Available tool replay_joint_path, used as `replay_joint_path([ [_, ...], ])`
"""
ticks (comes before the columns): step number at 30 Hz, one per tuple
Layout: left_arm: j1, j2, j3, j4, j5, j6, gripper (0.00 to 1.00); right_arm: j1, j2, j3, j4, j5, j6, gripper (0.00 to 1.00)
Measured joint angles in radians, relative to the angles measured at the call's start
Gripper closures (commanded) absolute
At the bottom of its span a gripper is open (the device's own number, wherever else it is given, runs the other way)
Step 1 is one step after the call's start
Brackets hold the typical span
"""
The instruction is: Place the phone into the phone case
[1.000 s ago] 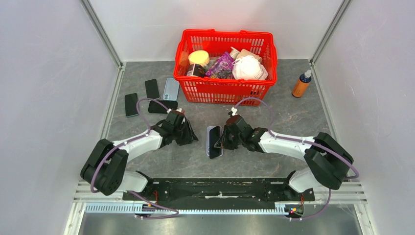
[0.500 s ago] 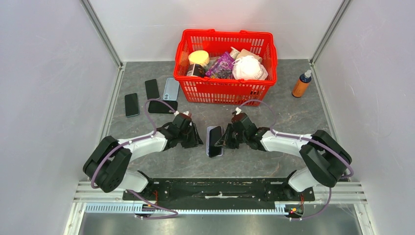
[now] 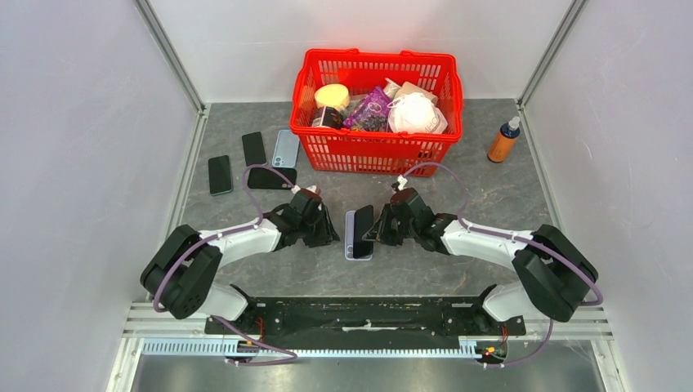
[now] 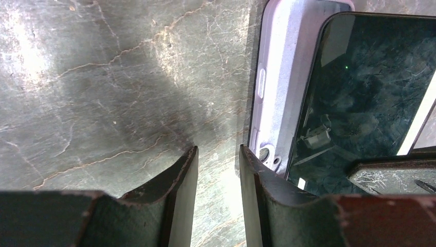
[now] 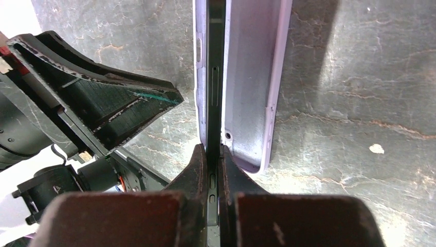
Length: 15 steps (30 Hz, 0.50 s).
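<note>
Only the left gripper has closed in on the middle over the last second. The left gripper (image 3: 325,231) has slid in to sit just beside the phone case (image 3: 350,241). The right gripper (image 3: 377,230) has shifted slightly, so the phone (image 3: 364,227) now covers the case less squarely and more lavender shows on the side toward the left gripper.

From above, the phone reads only as a dark slab overlapping the case between the two grippers. How it is held cannot be made out there.

The right wrist view settles it. The right fingers (image 5: 198,170) are clamped together on the phone's long side. The phone stands on edge, running straight ahead from the fingertips, with its side buttons in sight. The case lies just beside those fingertips, its hollow facing the phone, and the phone leans out of it rather than sitting flat inside.

Only the left wrist view shows the phone's glossy screen, tilted up over the case. It also shows the case's camera cut-out just ahead of the left gripper. That gripper's jaws stand partly apart with nothing between them but bare grey marble table (image 4: 103,77). Whether its nearer finger touches the case corner cannot be told.

Only the overhead view takes in the surroundings. A red basket (image 3: 376,151) of goods sits well beyond both grippers. An orange bottle (image 3: 503,143) stands far out past the right one, and spare phones (image 3: 254,149) lie past the left.
</note>
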Motion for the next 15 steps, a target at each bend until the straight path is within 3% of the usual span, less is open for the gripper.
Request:
replay_joint_path([
  [15, -0.002, 0.040, 0.017, 0.047, 0.003, -0.001, 0.61, 0.007, 0.062, -0.059, 0.169, 0.000, 0.020, 1.00],
])
